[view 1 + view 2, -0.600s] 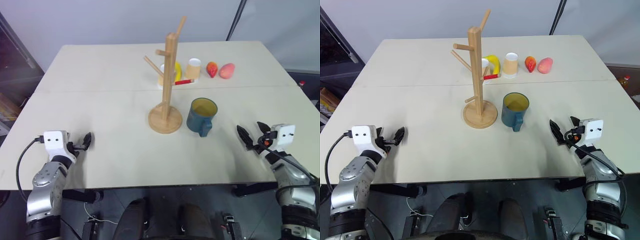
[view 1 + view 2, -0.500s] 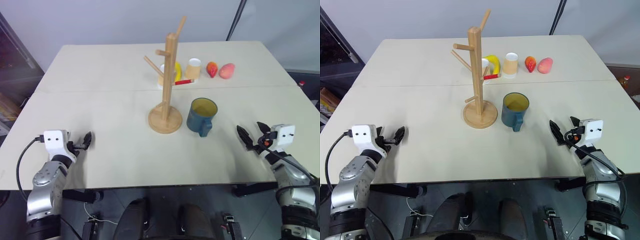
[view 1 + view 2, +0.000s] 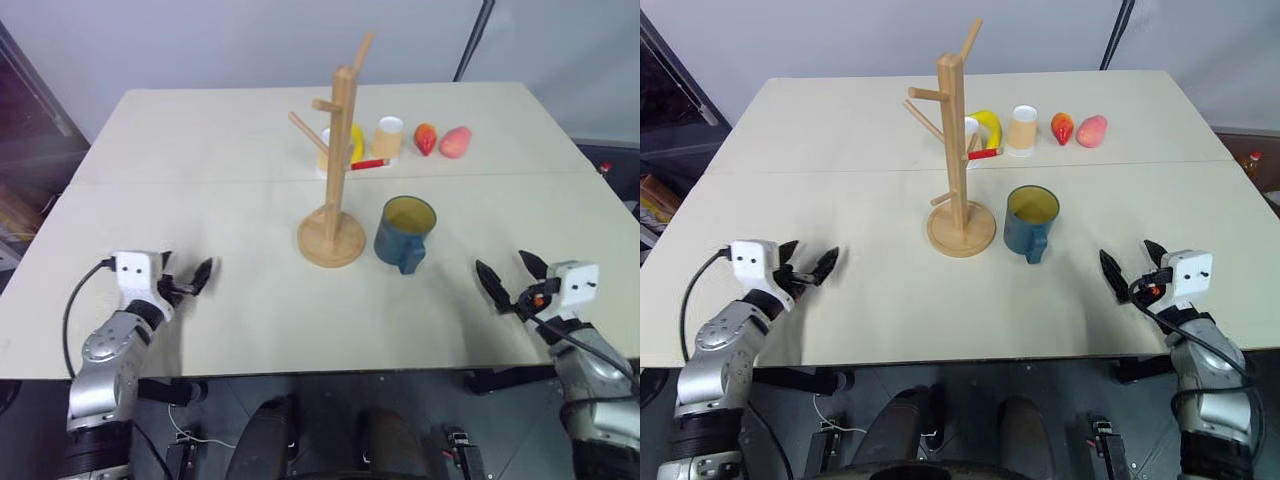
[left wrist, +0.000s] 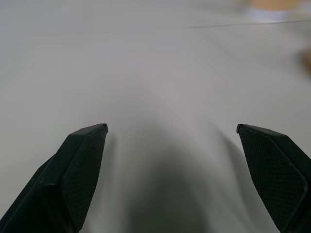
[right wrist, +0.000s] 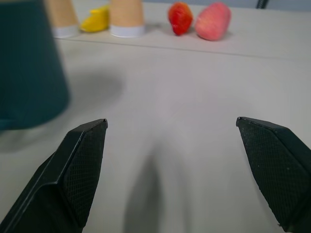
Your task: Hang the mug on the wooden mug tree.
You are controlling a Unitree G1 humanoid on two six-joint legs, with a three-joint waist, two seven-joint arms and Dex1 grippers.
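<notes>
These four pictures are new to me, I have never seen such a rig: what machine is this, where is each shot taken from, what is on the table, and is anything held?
It is a two-armed humanoid robot. The two wide pictures come from a stereo camera on its head, looking down over a table. The two close pictures come from cameras on its wrists, looking along the black fingers.

The left end effector and the right end effector both hang open over the near edge, holding nothing.

Mid-table a mug stands upright beside the base of a mug tree, handle toward the robot. No mug hangs on the pegs. Behind the tree are a banana, two paper cups and two reddish fruits.
</notes>
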